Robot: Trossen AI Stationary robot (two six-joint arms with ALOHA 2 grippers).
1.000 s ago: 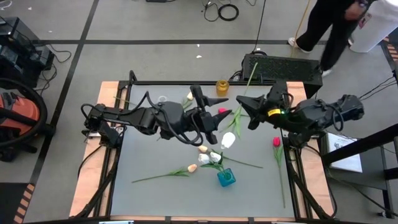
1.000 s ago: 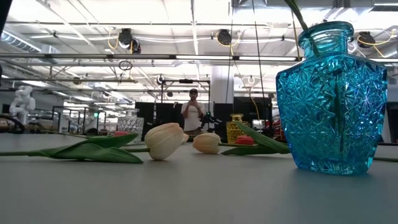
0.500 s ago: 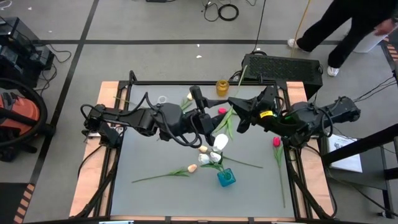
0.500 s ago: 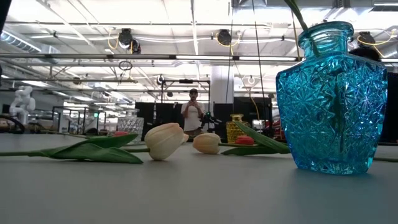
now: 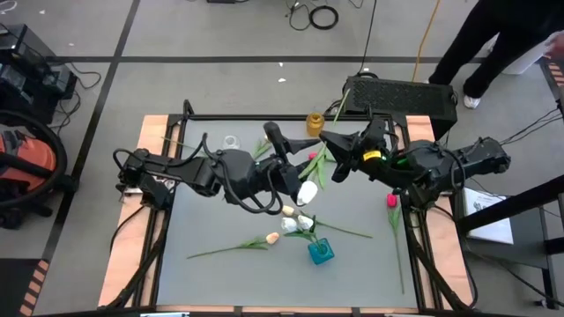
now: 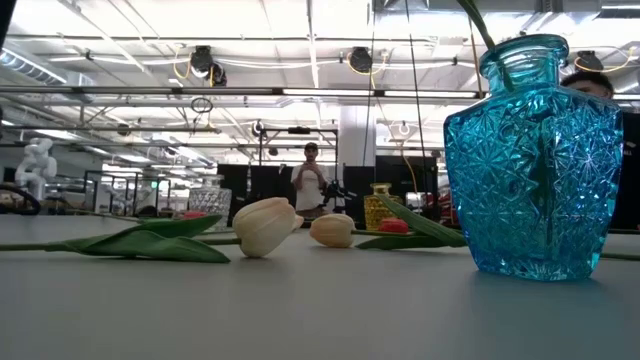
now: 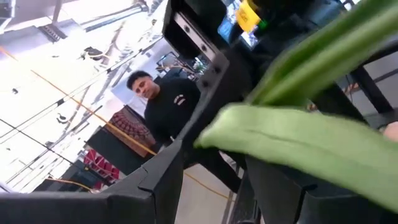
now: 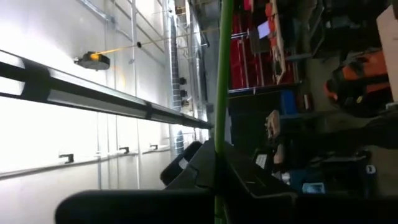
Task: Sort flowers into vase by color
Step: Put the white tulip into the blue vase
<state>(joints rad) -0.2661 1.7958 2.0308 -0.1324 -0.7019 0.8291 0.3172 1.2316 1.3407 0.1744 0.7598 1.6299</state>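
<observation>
My right gripper (image 5: pixel 329 151) is shut on a white tulip (image 5: pixel 307 191), held up over the table's far middle. The tulip's stem (image 8: pixel 221 93) runs toward the yellow vase (image 5: pixel 314 122). My left gripper (image 5: pixel 295 165) stands open just left of the flower, with a green leaf (image 7: pixel 292 146) close before its fingers. The blue glass vase (image 5: pixel 320 252) stands near the front middle with a stem in it. Cream tulips (image 5: pixel 289 212) lie on the table beside it. One red tulip (image 5: pixel 391 201) lies on the right and another (image 5: pixel 315 157) under the arms. My right gripper pinches the white tulip's stem (image 8: pixel 219 163) between its two fingers, about midway between the head and the free end. The fingers come level from the table's right and lie across the stem. The flower is lifted clear of the table. My left gripper: whether its open fingers touch the leaf, I cannot tell.
A clear glass vase (image 5: pixel 231 141) stands at the far left with a pale tulip (image 5: pixel 267 137) near it. A cream tulip with a long stem (image 5: pixel 238 246) lies at the near left. A person (image 5: pixel 493 44) walks past the table's far right corner.
My right gripper has carried the white tulip toward the table's left, closer to my left gripper. The flower's head has swung left with it and stays clear of the table.
</observation>
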